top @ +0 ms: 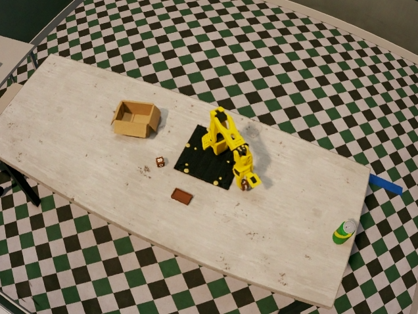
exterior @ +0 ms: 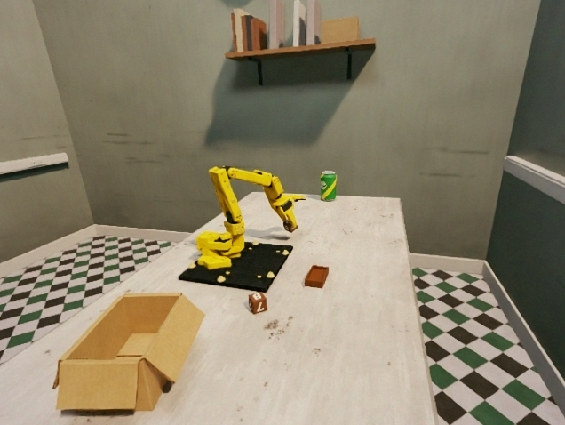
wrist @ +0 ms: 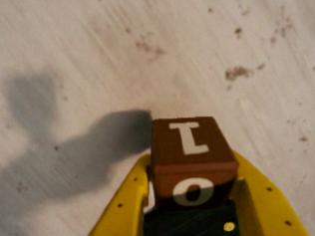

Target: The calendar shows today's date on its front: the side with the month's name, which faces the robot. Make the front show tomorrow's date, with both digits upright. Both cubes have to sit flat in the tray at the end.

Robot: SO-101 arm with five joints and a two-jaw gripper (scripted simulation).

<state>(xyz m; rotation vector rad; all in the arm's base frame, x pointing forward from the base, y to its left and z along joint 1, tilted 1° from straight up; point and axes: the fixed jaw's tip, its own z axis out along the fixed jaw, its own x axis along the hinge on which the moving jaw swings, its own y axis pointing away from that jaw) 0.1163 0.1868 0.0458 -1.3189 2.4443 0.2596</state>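
Observation:
A brown cube [top: 244, 184] [exterior: 288, 226] [wrist: 192, 140] is held by my gripper [top: 246, 183] [exterior: 290, 222] [wrist: 193, 170], which is shut on it a little above the table, beyond the mat's corner. In the wrist view one face shows a white 1 and the face below it a white 0. A second brown cube [top: 160, 161] [exterior: 257, 303] stands on the table between the box and the tray, with an 8 on top and a 7 on one side. The empty brown tray [top: 181, 196] [exterior: 316, 276] lies in front of the mat. The month's name is not readable.
The arm's base stands on a black mat [top: 202, 168] [exterior: 237, 276] with yellowish spots. An open cardboard box [top: 131, 129] [exterior: 98, 383] stands on the second cube's side of the table. A green can [top: 343, 232] [exterior: 328, 186] stands near the far end.

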